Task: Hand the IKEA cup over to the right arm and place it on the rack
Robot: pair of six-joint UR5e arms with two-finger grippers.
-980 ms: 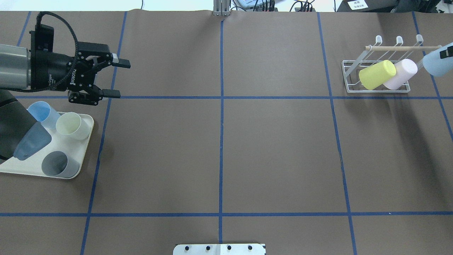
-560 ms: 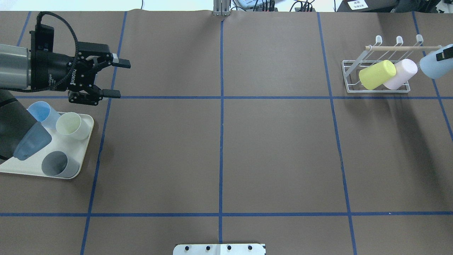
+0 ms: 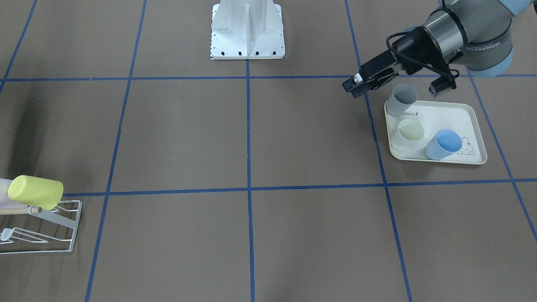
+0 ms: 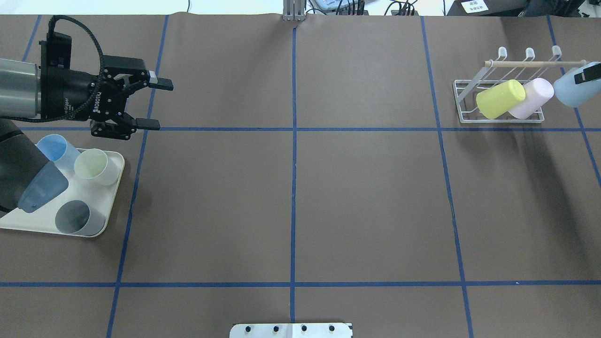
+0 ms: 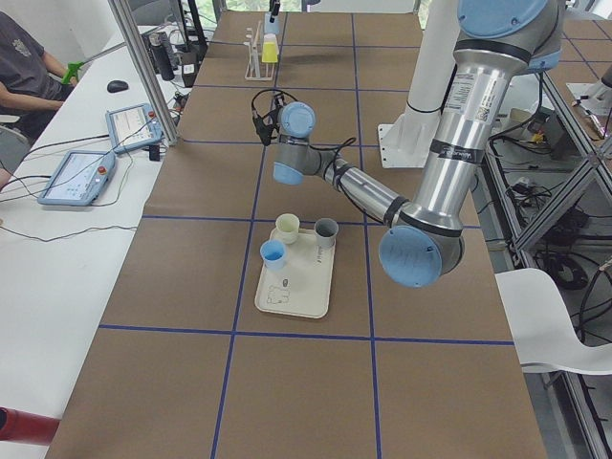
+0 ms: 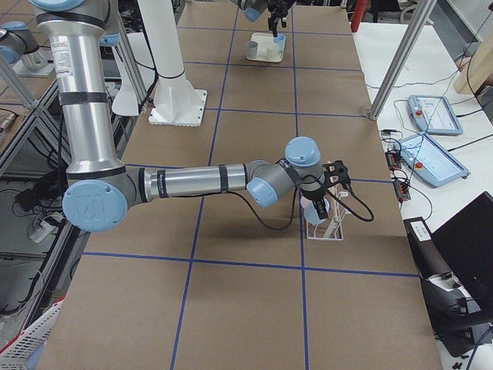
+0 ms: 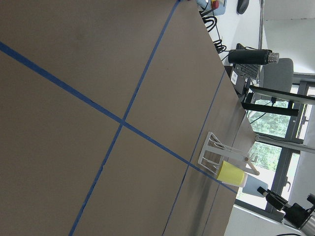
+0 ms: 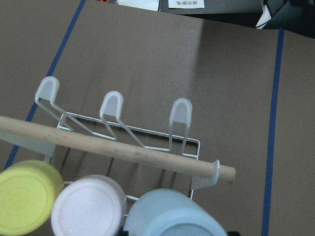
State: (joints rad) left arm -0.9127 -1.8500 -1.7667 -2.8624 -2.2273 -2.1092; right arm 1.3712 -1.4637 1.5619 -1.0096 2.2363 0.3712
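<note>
Overhead view: the right end effector (image 4: pixel 588 75) enters at the 3 o'clock edge. Only one black finger shows, pressed on the light-blue cup (image 4: pixel 568 93), so I judge it closed on the cup. The cup hangs just at 3 o'clock of the rack (image 4: pixel 462 101), off the bench (image 4: pixel 366 197). The yellow cup (image 4: pixel 500 98) and pink cup (image 4: pixel 533 97) already sit on the rack, side by side. The left end effector (image 4: pixel 158 105) is at 9 o'clock, jaws wide and empty, well apart from the work.

Right wrist view: the cup is at 6 o'clock, touching or nearly touching the pink cup. The third prong (image 8: pixel 180 109), at 1 o'clock, looks free. The dowel (image 8: pixel 123 150) crosses between cup and prong tips.
- Plan: come in parallel to the pink cup and pass the mouth over the free prong.
- Keep the wall clear of the dowel's capped end.
- Open only once the cup is seated.
- Risk: nudging the pink cup sideways.

Front-facing view: the tray (image 3: pixel 476 126) at 3 o'clock carries three spare cups. The left end effector hovers at its 11 o'clock corner. Nothing there obstructs.

Exterior right view: the near arm reaches to the rack. I cannot tell jaw detail from here.
</note>
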